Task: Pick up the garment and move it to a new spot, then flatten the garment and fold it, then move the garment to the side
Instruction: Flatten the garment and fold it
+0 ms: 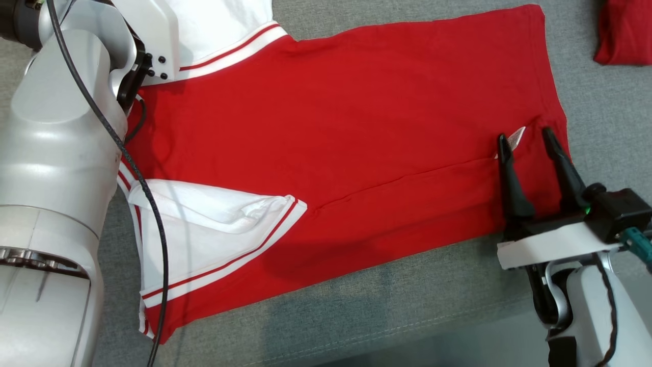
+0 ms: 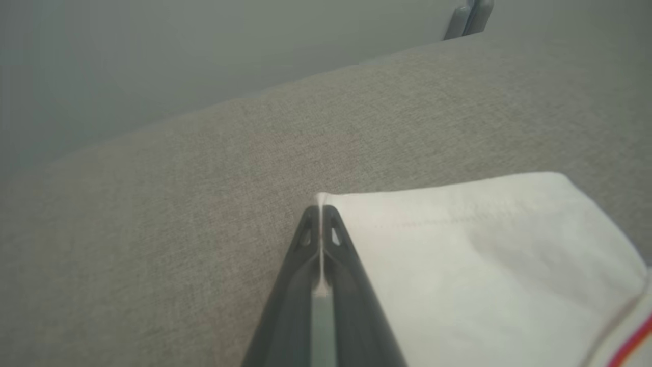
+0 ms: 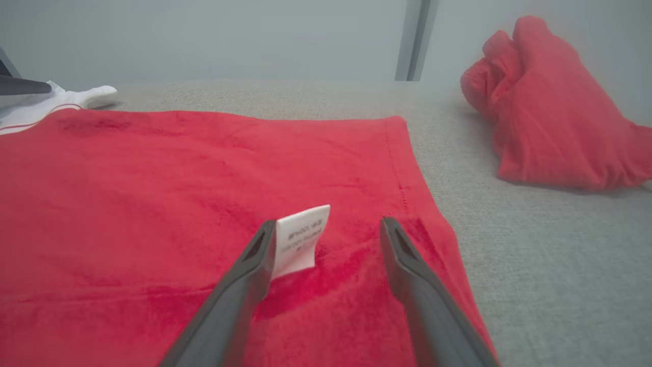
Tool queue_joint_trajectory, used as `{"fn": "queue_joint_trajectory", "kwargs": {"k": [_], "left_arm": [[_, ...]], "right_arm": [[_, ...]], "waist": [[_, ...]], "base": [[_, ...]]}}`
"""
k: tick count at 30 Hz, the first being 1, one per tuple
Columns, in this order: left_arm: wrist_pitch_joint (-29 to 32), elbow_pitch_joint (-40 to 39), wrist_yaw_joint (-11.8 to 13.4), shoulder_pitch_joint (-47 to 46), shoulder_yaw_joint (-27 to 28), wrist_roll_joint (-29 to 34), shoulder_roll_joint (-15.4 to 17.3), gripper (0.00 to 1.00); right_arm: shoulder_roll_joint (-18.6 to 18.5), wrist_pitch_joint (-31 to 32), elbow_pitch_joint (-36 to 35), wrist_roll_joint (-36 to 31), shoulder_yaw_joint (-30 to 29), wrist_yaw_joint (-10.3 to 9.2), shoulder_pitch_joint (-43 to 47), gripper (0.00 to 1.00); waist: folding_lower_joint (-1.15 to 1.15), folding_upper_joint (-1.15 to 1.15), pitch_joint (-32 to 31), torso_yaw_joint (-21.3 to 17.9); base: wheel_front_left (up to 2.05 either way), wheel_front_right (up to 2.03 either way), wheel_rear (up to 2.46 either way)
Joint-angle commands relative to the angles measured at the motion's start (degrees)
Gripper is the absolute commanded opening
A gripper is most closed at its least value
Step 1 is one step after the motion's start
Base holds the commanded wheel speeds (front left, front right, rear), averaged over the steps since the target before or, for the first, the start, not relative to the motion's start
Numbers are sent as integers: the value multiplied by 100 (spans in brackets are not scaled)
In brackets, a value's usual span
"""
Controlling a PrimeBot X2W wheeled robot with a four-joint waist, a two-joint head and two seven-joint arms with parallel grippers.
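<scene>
1. The garment (image 1: 356,127), a red shirt with white sleeves, lay spread nearly flat across the grey cushion (image 1: 407,306), hem toward the robot's right and collar end toward its left.
2. Its near long edge was turned over the body along a shallow crease, and the near sleeve (image 1: 204,229) lay folded inward on the red cloth. This suggests the folding step was under way.
3. The left gripper (image 2: 320,219) was closed tight, with a thin edge of white cloth nipped between its fingertips. The cloth was probably the far sleeve (image 1: 219,30), since the left arm (image 1: 56,153) reached toward that corner. A pinch at the very edge would let the sleeve be drawn over without dragging the body.
4. The right gripper (image 1: 524,135) stood wide open above the hem corner and held nothing. Its fingers straddled the end of the crease, and the small white label (image 3: 300,239) stood up just beside the left-hand finger. Whether the tips touched the cloth could not be told.
5. This placement at the opposite end reads as preparation to take the hem, so that both ends could be lifted together (one held end alone would skew the fold).
6. A second red bundle (image 3: 555,112) sat well apart beyond the hem, clear of the work.
</scene>
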Motion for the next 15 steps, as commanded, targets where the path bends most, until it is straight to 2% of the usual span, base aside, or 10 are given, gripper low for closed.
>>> {"fn": "queue_joint_trajectory", "kwargs": {"k": [1,3,7,8,12,15], "left_arm": [[-90,-164,-49,-217,92,-106,152,0],[-108,-207,-68,-250,87,-181,151,0],[-109,-355,-86,-334,64,-370,141,0],[-109,-355,-86,-334,64,-370,141,0],[-45,-660,-89,-366,-100,-618,141,0],[10,-904,-90,-325,-271,-805,189,0]], "right_arm": [[-43,-68,-24,239,53,0,-138,100],[-81,-37,181,683,176,0,-371,100],[-615,560,380,1575,400,0,-931,100],[-615,560,380,1575,400,0,-931,100],[-1207,1331,556,1935,447,0,-1454,100],[-1461,1805,769,1936,416,0,-1836,100]], "waist": [[0,0,-16,53],[0,0,-28,109],[0,0,2,242],[0,0,2,242],[0,0,70,365],[0,0,88,441]], "base": [[0,0,0],[0,0,0],[0,0,0],[0,0,0],[0,0,0],[0,0,0]]}}
